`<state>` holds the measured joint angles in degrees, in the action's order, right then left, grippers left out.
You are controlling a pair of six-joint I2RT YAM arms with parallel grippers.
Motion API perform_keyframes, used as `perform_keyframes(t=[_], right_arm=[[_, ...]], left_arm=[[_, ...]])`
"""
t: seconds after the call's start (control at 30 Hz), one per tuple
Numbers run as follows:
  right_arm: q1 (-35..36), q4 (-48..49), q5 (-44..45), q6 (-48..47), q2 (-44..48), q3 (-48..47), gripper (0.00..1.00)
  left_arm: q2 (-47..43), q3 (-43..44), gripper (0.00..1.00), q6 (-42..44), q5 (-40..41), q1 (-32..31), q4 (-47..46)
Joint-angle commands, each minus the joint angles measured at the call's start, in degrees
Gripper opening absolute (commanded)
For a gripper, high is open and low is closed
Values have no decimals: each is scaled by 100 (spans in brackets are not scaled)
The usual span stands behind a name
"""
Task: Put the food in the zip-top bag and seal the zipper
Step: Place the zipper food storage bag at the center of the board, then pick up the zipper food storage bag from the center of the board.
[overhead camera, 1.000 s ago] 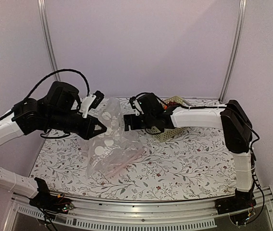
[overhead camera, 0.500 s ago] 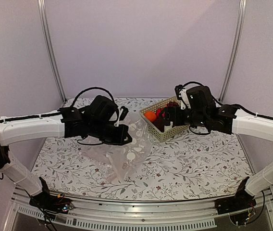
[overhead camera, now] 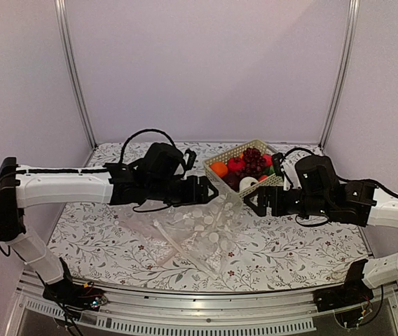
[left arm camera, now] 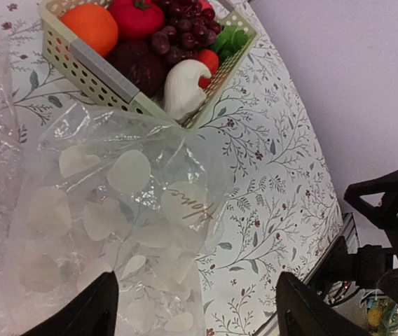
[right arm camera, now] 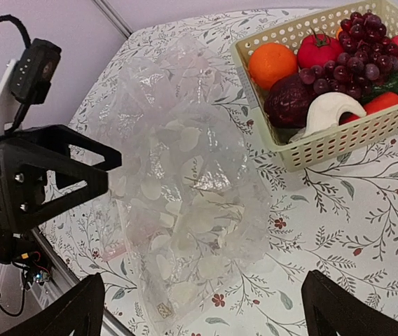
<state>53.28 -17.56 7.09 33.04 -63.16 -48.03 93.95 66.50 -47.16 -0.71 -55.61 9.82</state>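
The zip-top bag (right arm camera: 185, 196), clear plastic printed with white polka dots, lies crumpled and mostly flattened on the table (right arm camera: 367, 231), just beside the near corner of a cream perforated basket (right arm camera: 339, 140); its zipper cannot be made out among the folds. The bunch of dark purple grapes (right arm camera: 357, 59) and the round red fruit (right arm camera: 319, 50) with its small green stem sit inside that basket, touching each other, outside the bag.

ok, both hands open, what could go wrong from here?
1. The zip-top bag lies crumpled, held by neither left hand nor right hand; no open mouth shows, so food may just shove it around.
2. The grapes and red fruit sit packed among other items in the basket; a grasp may catch neighbours or tug the basket.
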Motion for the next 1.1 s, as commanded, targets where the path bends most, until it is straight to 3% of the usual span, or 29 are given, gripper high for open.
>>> perform_keyframes(t=[0.0, 0.2, 0.37, 0.67, 0.9, 1.07], right_arm=[[126, -41, -230, 613, 232, 454, 99], [517, -62, -198, 770, -184, 536, 95], [1059, -95, 35, 706, -1097, 41, 91], [1780, -687, 743, 989, -3060, -1239, 84], [1826, -952, 1220, 1138, -3517, -1507, 84], [1822, -1211, 1241, 1173, -3982, -1872, 74]], left_arm=[[-825, -602, 81, 248, 159, 276, -69], [-1787, -1903, 81, 114, -536, 1090, 91], [-2256, -2577, 73, -19, -1058, 1573, -51], [-2821, -2981, 72, 269, -1352, 2244, 125], [-3231, -3184, 72, 365, -1508, 2457, 224], [-3352, -3171, 73, 497, -1532, 2515, 386]])
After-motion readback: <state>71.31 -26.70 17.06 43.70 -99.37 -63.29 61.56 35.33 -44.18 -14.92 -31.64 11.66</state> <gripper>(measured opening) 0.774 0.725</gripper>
